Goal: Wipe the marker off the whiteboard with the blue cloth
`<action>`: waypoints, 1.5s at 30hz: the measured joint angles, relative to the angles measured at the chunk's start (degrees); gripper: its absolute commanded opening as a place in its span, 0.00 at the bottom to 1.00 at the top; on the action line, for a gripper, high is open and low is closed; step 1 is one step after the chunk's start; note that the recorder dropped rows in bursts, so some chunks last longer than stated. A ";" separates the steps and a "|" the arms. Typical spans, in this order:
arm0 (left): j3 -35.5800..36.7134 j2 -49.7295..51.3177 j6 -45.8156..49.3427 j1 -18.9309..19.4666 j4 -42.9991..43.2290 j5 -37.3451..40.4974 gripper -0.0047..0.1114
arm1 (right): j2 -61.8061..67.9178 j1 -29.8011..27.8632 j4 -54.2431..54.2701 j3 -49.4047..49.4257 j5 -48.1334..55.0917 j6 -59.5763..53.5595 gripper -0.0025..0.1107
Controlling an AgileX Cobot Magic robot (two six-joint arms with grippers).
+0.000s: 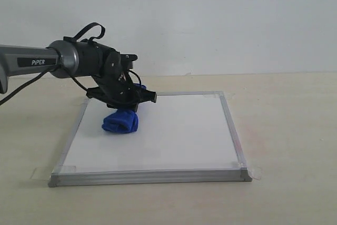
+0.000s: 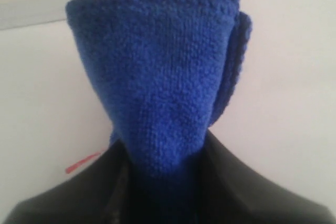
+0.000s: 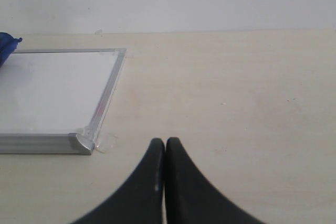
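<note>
The whiteboard (image 1: pixel 168 133) lies flat on the table, silver-framed with tape tabs at its corners. My left gripper (image 1: pixel 126 110) is shut on the blue cloth (image 1: pixel 120 121), which presses on the board's far left part. In the left wrist view the blue cloth (image 2: pixel 157 87) fills the middle, pinched between the black fingers (image 2: pixel 68 198). A short red stroke of marker (image 2: pixel 82 162) shows on the white surface beside the cloth. My right gripper (image 3: pixel 165 142) is shut and empty, over bare table off the whiteboard (image 3: pixel 52 90); it is out of the exterior view.
The board rests on a pale wooden table (image 1: pixel 289 119) with a white wall (image 1: pixel 210 19) behind. A clear tape tab (image 3: pixel 103 141) sticks out at the board corner nearest my right gripper. A bit of blue cloth (image 3: pixel 6 43) peeks in at that view's edge.
</note>
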 measured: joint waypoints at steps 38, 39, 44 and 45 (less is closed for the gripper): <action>0.08 0.00 4.97 1.60 -11.10 -8.55 0.07 | 0.00 0.00 0.00 0.00 0.00 0.00 0.02; 0.08 0.00 3.62 2.11 -11.10 -9.53 0.07 | 0.00 0.00 0.00 0.00 0.00 0.00 0.02; 0.08 0.00 -3.82 5.90 -10.59 -12.88 0.07 | 0.00 0.00 0.00 0.00 0.00 0.00 0.02; 0.08 0.00 -4.41 6.66 -10.04 -12.97 0.07 | 0.00 0.00 0.00 0.00 0.00 0.00 0.02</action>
